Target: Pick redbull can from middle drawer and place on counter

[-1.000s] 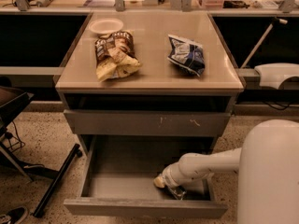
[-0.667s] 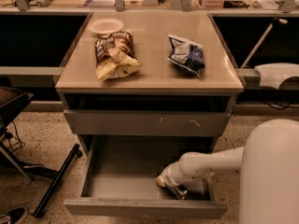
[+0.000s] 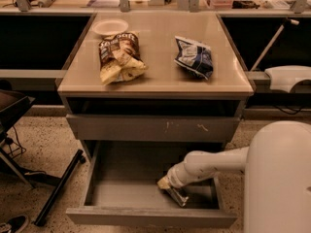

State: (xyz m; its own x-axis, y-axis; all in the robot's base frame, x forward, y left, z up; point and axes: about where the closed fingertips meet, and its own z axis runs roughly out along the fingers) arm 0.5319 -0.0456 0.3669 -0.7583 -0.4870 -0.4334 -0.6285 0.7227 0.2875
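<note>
The middle drawer (image 3: 121,183) is pulled open low on the cabinet, showing its grey floor. My gripper (image 3: 171,189) reaches down into its right part on the white arm. A small shiny silver thing (image 3: 179,198), which looks like the redbull can, lies right at the gripper's tip near the drawer's front wall; most of it is hidden by the gripper. The tan counter (image 3: 155,72) is the cabinet's top.
On the counter lie a brown snack bag (image 3: 119,57), a dark-blue snack bag (image 3: 194,57) and a white bowl (image 3: 110,27). A shut grey drawer front with pale scratches (image 3: 155,128) is above the open drawer. A black chair leg (image 3: 58,188) stands at the left.
My gripper has shifted slightly to the left inside the drawer, staying at the shiny thing. The shiny thing has moved slightly left with it; nothing else has moved.
</note>
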